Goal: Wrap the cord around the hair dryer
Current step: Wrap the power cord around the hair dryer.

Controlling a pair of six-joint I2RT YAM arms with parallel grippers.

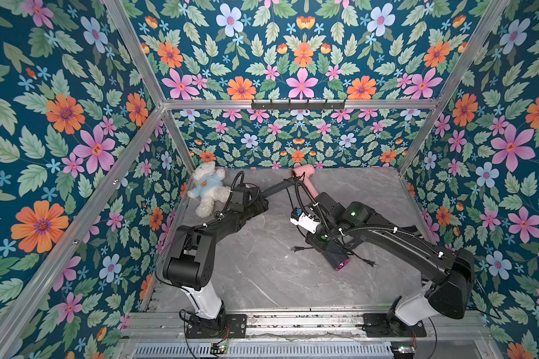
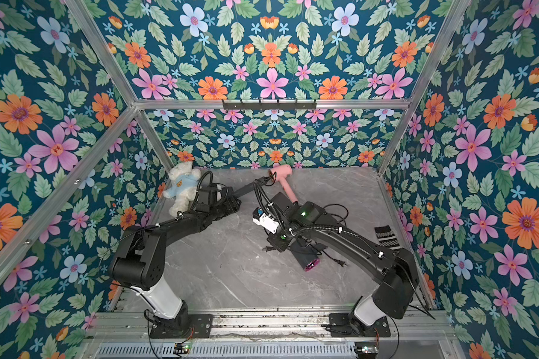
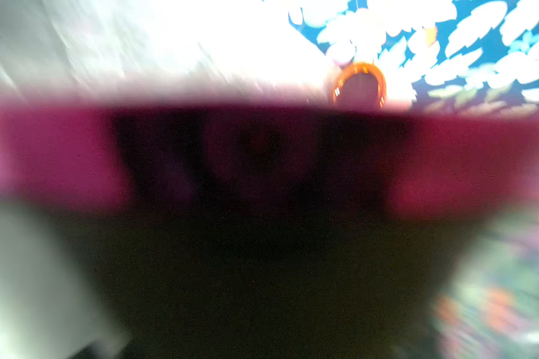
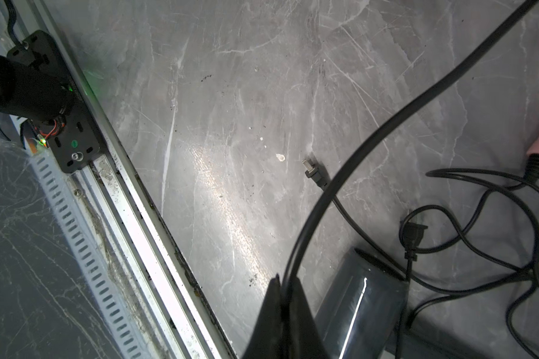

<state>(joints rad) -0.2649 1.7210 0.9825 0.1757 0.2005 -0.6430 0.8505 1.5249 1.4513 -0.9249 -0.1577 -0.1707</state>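
At the back, left hand (image 1: 293,180) grips a dark grey hair dryer (image 1: 307,171); right hand (image 4: 280,290) pinches the cord (image 4: 386,124).

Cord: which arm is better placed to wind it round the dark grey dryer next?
Right. Its tool is shut on the cord and free to loop it, while the left tool sits at the dark grey dryer, apparently gripping it steady.

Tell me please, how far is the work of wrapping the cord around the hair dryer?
Done: nothing yet; no turn of cord shows around the dark grey hair dryer. In hand: the left gripper seems to hold that dryer, and the right gripper has its jaws shut on a stretch of cord. Left: all the winding; a plug lies loose on the table.
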